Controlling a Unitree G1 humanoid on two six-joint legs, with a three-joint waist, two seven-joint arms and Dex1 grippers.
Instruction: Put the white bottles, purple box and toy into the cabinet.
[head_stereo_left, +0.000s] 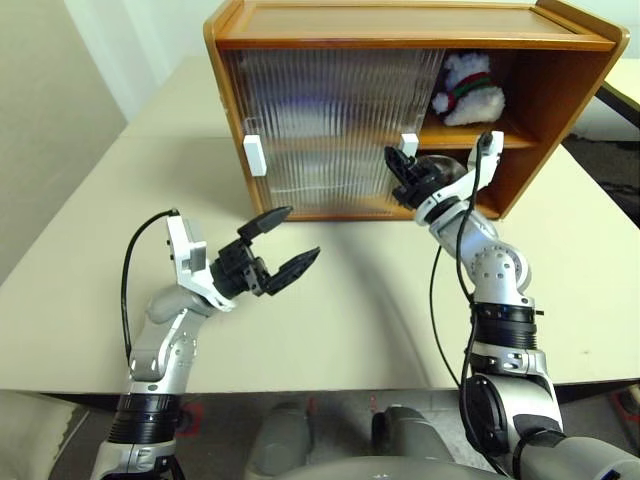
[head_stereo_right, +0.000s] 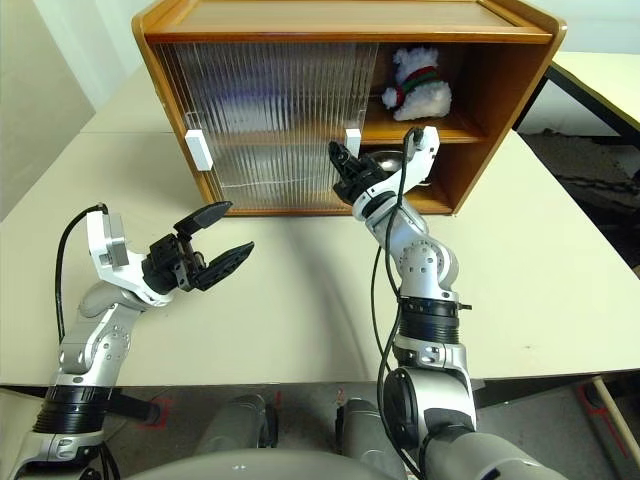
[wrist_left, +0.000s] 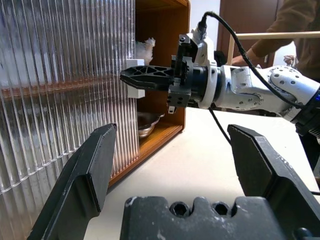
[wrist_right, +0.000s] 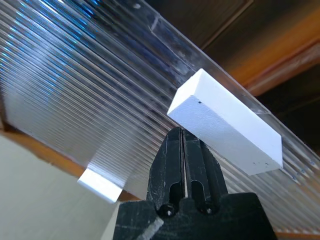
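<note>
The cabinet stands at the far side of the table, its two ribbed sliding doors covering the left and middle. In the open right end the toy sits on the upper shelf. My right gripper is shut with nothing in it, its tips just left of the right door's white handle. My left gripper hovers open and empty over the table, left of the right arm. The white bottles and purple box are out of view; a faint purple tint shows through the ribbed door.
A shiny metal bowl lies on the lower shelf in the open end. A second white handle is on the left door. The pale table spreads in front of the cabinet. A person's brown sleeve shows beyond the table.
</note>
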